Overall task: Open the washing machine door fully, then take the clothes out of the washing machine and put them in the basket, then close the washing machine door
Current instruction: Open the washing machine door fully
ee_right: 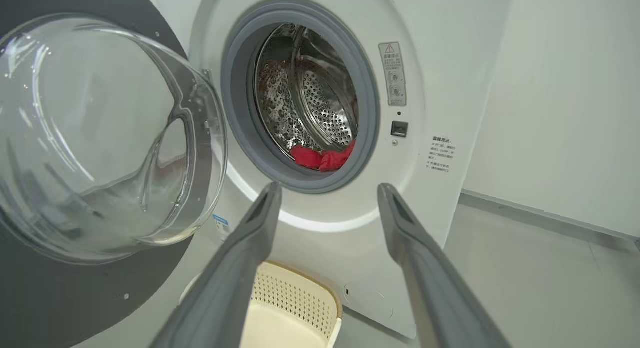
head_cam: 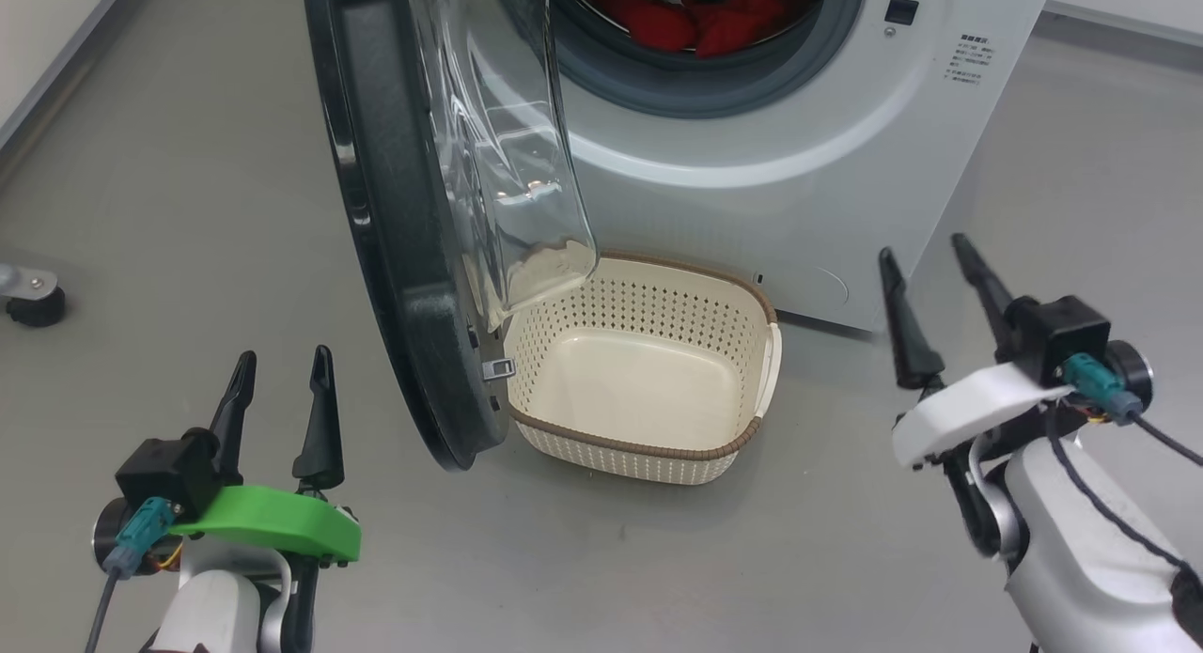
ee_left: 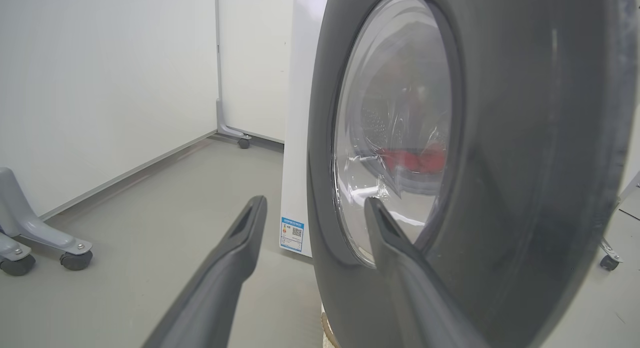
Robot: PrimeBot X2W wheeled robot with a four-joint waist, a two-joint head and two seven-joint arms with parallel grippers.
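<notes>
Quick count: one washing machine [head_cam: 799, 164], one door [head_cam: 395, 164], one basket [head_cam: 648, 448], left tool [head_cam: 284, 354] plus right tool [head_cam: 923, 246] makes two, clothes [head_cam: 695, 23] too bunched to count.

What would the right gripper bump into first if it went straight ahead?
Probably the white front of the washing machine, just under its round opening. The open right gripper points there; depth is unclear.

The washing machine [head_cam: 752, 193] stands on the floor [head_cam: 188, 211] at the back, with the clothes [head_cam: 695, 19] lying low in its drum. Its door [head_cam: 395, 211] stands out toward the robot, left of the opening. The basket [head_cam: 611, 460] sits on the floor just before the machine, right of the door's lower edge. The left fingers [head_cam: 321, 427] are left of the door, and the right fingers [head_cam: 904, 324] are right of the basket, touching nothing.
</notes>
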